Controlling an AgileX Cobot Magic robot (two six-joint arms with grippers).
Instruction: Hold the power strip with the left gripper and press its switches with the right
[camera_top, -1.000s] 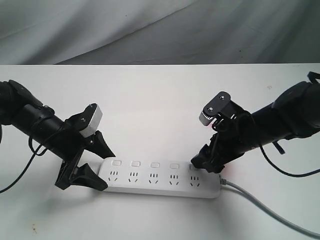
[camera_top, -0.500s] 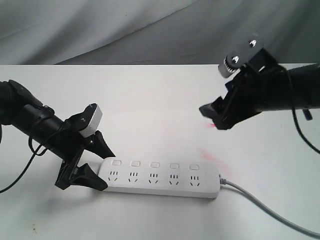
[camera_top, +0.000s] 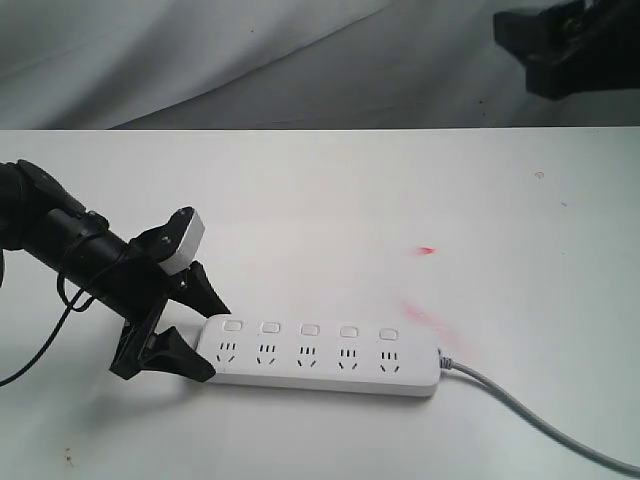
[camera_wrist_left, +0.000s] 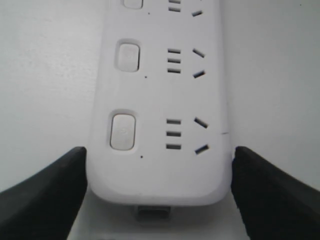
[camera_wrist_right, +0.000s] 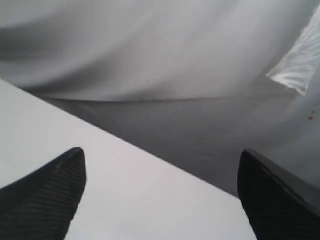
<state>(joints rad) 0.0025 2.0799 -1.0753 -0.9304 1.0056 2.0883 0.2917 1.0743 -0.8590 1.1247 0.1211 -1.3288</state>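
Observation:
The white power strip (camera_top: 320, 358) lies flat near the table's front, its grey cable (camera_top: 530, 412) running off to the right. Its switches (camera_top: 310, 330) form a row above the sockets; nothing touches them. My left gripper (camera_top: 198, 332) straddles the strip's left end, with one dark finger (camera_wrist_left: 47, 192) against each long side of the power strip (camera_wrist_left: 160, 170), shut on it. Two switches (camera_wrist_left: 123, 132) show fully there. My right gripper (camera_top: 560, 45) hangs high at the back right, far from the strip. In its wrist view, the right gripper (camera_wrist_right: 160, 200) is open over bare table, holding nothing.
A white table (camera_top: 330, 200) meets a grey draped backdrop (camera_top: 250, 60) behind it. Faint red marks (camera_top: 427, 250) sit on the table above the strip's right end. The left arm's black cable (camera_top: 40, 350) loops near the left edge.
The right arm has risen from the strip's rightmost switch and swung up to the back right, nearly out of the exterior view. The left gripper and strip have not moved.

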